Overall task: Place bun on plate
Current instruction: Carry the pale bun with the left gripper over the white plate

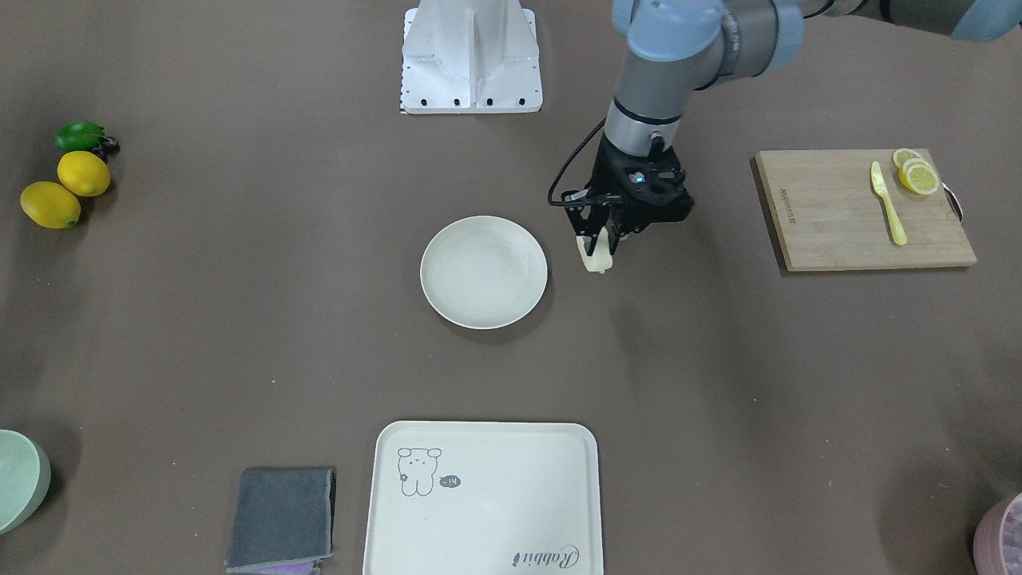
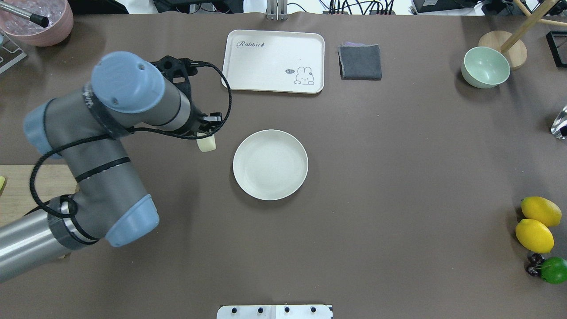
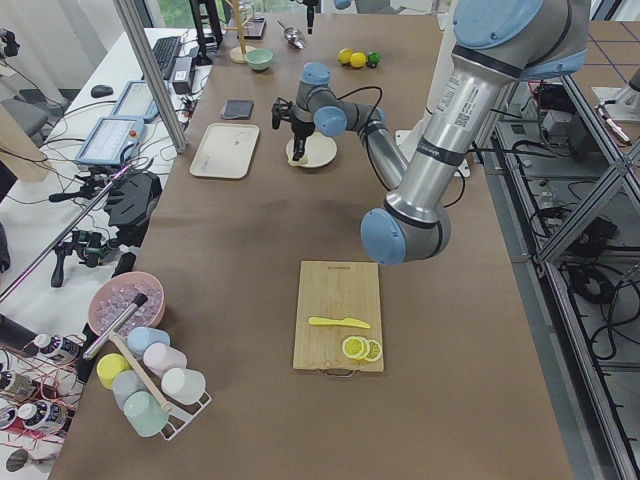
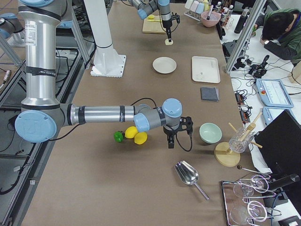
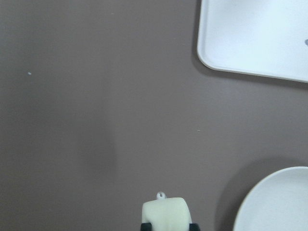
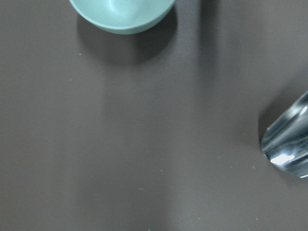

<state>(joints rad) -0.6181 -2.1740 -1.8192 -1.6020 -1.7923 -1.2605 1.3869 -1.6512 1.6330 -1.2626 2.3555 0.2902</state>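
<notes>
My left gripper is shut on the bun, a small pale cream block that hangs from its fingertips well above the brown table. The round cream-white plate lies a short way beside it, apart from the bun. From overhead the bun sits left of the plate. In the left wrist view the bun shows at the bottom edge, the plate's rim at the lower right. My right gripper hovers near the lemons and the green bowl; I cannot tell if it is open or shut.
A cream tray with a rabbit drawing and a grey cloth lie beyond the plate. A cutting board holds lemon slices and a yellow knife. Whole lemons, a pale green bowl and a metal scoop sit at the right arm's end.
</notes>
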